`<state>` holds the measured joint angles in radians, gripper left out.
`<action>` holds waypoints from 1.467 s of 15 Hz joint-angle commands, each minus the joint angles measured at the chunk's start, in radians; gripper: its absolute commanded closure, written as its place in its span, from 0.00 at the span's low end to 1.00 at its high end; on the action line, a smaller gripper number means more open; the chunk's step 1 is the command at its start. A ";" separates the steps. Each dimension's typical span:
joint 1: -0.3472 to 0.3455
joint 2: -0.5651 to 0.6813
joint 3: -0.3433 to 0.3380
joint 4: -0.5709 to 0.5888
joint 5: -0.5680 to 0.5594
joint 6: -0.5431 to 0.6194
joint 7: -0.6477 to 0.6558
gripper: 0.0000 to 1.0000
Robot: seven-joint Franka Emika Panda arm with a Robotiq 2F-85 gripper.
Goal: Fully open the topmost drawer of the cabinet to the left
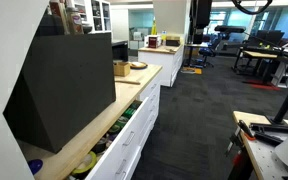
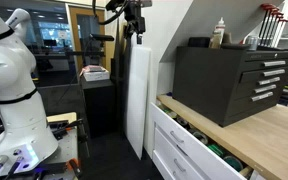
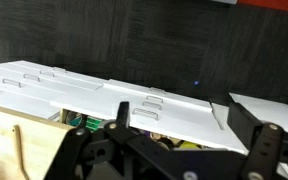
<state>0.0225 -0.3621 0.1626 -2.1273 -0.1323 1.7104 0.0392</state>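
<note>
The long white cabinet with a light wood top [image 1: 84, 142] [image 2: 259, 125] runs along the wall. Its topmost drawer [image 1: 134, 122] [image 2: 180, 133] is pulled partly out, and colourful clutter shows in the gap in both exterior views. In the wrist view I look down on the white drawer fronts [image 3: 134, 95], with clutter visible in the open gap [image 3: 89, 122]. My gripper [image 3: 182, 117] is open and empty, its two black fingers spread wide over the drawer front. In an exterior view it hangs high up [image 2: 135, 28], apart from the cabinet.
A big dark grey box [image 1: 69, 85] [image 2: 229, 75] sits on the wood top. A cardboard box [image 1: 121, 68] and a bowl [image 1: 137, 66] stand farther along. A tall white panel [image 2: 137, 95] leans at the cabinet's end. A white robot body [image 2: 14, 80] and a workbench [image 1: 269, 140] stand across the dark floor.
</note>
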 commanded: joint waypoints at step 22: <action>0.028 0.072 -0.161 -0.206 0.093 0.349 -0.293 0.00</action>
<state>0.0269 -0.3101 0.0339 -2.2950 -0.0761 2.0052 -0.1467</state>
